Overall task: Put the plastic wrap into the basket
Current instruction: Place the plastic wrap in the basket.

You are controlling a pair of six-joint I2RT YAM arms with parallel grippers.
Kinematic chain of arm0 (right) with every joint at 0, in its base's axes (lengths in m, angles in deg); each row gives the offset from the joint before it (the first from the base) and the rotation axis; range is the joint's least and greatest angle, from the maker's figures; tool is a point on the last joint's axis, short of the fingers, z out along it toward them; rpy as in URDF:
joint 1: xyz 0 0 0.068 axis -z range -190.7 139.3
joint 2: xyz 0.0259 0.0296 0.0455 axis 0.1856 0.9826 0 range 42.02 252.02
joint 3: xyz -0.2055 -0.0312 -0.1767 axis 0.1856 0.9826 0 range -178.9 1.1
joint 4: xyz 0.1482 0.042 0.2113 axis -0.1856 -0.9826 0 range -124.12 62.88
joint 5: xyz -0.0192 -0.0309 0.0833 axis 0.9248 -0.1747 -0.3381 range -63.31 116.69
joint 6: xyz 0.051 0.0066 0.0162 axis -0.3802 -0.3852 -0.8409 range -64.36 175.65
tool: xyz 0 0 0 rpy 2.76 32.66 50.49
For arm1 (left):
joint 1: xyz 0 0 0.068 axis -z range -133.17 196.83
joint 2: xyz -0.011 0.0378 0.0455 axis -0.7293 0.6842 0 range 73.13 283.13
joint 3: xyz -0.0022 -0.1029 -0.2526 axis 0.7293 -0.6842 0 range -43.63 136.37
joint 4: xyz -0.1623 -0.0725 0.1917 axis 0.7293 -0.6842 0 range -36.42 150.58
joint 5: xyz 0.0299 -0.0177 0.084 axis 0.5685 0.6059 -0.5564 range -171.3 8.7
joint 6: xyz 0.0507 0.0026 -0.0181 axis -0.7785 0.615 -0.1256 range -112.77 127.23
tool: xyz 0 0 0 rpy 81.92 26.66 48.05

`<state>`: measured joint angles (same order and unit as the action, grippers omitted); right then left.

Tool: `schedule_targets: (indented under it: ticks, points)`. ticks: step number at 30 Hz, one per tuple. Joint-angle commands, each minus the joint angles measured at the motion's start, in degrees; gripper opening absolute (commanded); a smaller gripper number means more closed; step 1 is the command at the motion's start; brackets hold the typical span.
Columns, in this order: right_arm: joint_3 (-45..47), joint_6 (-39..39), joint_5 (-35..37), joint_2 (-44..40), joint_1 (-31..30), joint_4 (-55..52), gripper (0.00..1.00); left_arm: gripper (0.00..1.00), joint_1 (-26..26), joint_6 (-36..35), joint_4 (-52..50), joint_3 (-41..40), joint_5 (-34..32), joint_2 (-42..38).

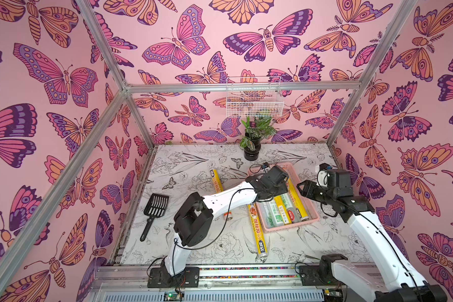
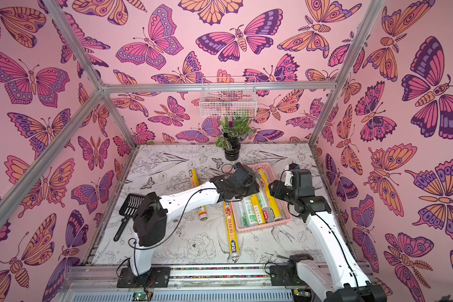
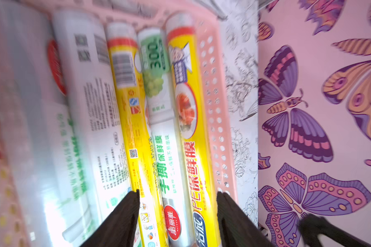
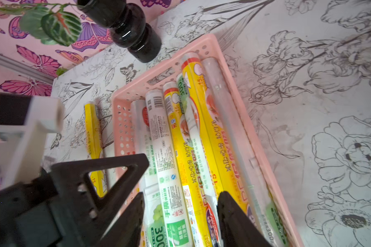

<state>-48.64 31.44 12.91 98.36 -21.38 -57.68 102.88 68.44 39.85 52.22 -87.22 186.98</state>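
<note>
left gripper and right gripper hang jaws apart, empty, over the basket holding most rolls; next yellow roll lies on the table just beside its left wall, parallel, nearer the left arm.

**Butterfly-papered booth**

Pink walls printed with large purple and orange butterflies close three sides behind a silver metal frame. The white worktop bears black line-drawn flowers. A white wire basket hangs on the back rail above a potted plant.
</note>
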Motion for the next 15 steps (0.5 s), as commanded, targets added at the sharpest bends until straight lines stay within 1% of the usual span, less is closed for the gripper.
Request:
schedule_targets:
  ticks: [1, 3, 5, 11, 15]
  points:
    - [0.3, -0.8, -0.2, -1.0, -4.8, 0.4, 0.58, 0.62, 0.0, -6.5, 0.6, -5.8, -9.2, -5.9]
    - [-0.1, -1.1, 1.4, -0.6, -8.2, 0.4, 0.58, 0.61, -0.4, -8.4, 1.3, -10.3, -13.9, -9.7]
    - [-0.4, -1.3, 3.2, -0.1, -11.8, 0.8, 0.58, 0.59, -1.5, -8.7, 1.6, -14.8, -16.1, -13.1]
    - [-3.5, -1.4, 8.2, 5.5, -23.3, 3.3, 0.58, 0.59, -7.3, -6.1, 2.2, -28.6, -15.7, -22.6]
    - [-6.6, -1.2, 10.1, 11.3, -30.3, 5.2, 0.59, 0.61, -12.0, -4.2, 2.2, -36.4, -13.3, -27.1]
